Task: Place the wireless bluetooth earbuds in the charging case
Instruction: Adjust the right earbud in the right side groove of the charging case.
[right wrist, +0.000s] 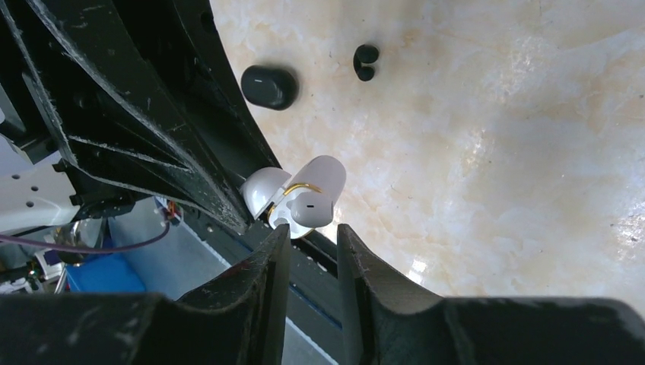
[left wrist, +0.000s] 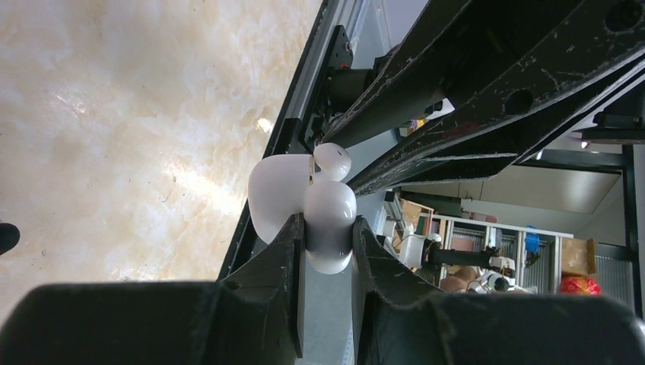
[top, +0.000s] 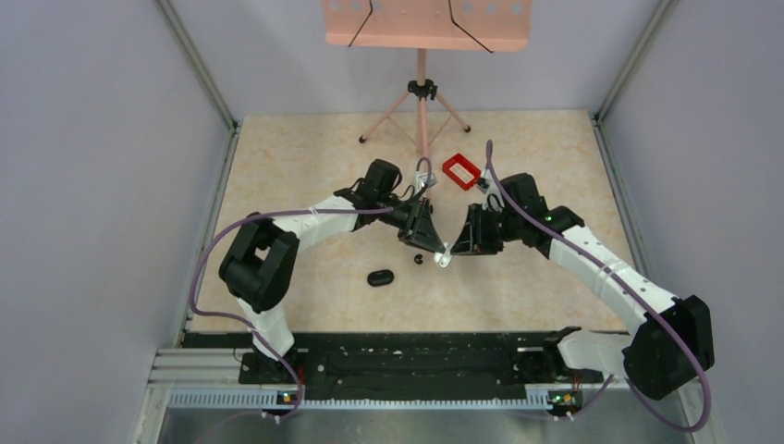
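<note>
Pinching: left fingers [left wrist: 287, 258] clamp white open case [left wrist: 332, 217], aloft.
Right fingers [right wrist: 268, 266]: parted, empty, beside white bud [right wrist: 312, 207].
Charging case [top: 380, 277]: on desk [top: 305, 166], near-left of both, long axis left-right.
Earbud [top: 418, 258]: between charging case and fingers; right arm free.

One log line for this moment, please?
left gripper: shut on open white glossy case; right gripper: open beside it; tiny black bud: loose on table

White earbud [right wrist: 312, 210] in open white case [right wrist: 325, 172]
</note>
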`<state>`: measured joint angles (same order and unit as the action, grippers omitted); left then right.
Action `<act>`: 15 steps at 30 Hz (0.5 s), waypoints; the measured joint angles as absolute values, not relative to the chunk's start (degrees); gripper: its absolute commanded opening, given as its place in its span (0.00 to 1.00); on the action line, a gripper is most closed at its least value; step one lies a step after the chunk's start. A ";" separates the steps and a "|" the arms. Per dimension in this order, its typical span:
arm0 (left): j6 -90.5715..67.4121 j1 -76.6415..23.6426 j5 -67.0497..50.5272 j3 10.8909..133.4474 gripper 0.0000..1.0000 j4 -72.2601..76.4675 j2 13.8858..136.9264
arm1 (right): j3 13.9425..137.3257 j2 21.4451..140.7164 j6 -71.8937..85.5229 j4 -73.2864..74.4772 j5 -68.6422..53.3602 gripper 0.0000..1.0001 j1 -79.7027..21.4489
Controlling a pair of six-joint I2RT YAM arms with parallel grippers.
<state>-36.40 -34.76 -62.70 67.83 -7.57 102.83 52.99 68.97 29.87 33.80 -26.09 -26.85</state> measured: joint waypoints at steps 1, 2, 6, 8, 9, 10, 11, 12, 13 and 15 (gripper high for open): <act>-36.40 -34.72 -62.70 67.85 0.00 -7.53 102.83 | 52.99 68.97 29.67 33.93 -26.24 0.28 -26.89; -36.45 -34.63 -62.70 67.92 0.00 -7.55 102.83 | 52.99 68.97 29.54 34.02 -26.39 0.28 -26.89; -36.53 -34.63 -62.70 68.05 0.00 -7.53 102.83 | 52.99 69.04 29.47 34.02 -26.68 0.31 -26.89; -36.53 -34.63 -62.70 68.10 0.00 -7.55 102.83 | 53.06 69.06 29.43 34.04 -26.72 0.42 -26.89; -36.53 -34.63 -62.67 68.10 0.00 -7.57 102.83 | 53.19 69.08 29.34 34.15 -26.72 0.46 -26.89; -36.56 -34.63 -62.65 68.10 0.00 -7.57 102.83 | 53.49 69.12 28.99 34.41 -26.68 0.49 -26.89; -36.56 -34.63 -62.59 68.10 0.00 -7.55 102.83 | 53.87 69.12 28.64 34.76 -26.55 0.51 -26.89; -36.58 -34.63 -62.48 68.10 0.00 -7.55 102.83 | 54.48 69.17 28.01 35.35 -26.39 0.52 -26.89; -36.73 -34.63 -62.26 68.10 0.00 -7.55 102.83 | 55.29 69.17 27.20 35.97 -26.04 0.52 -26.89; -37.21 -34.63 -62.04 68.10 0.00 -7.31 102.83 | 56.49 69.21 26.06 36.67 -25.45 0.52 -26.89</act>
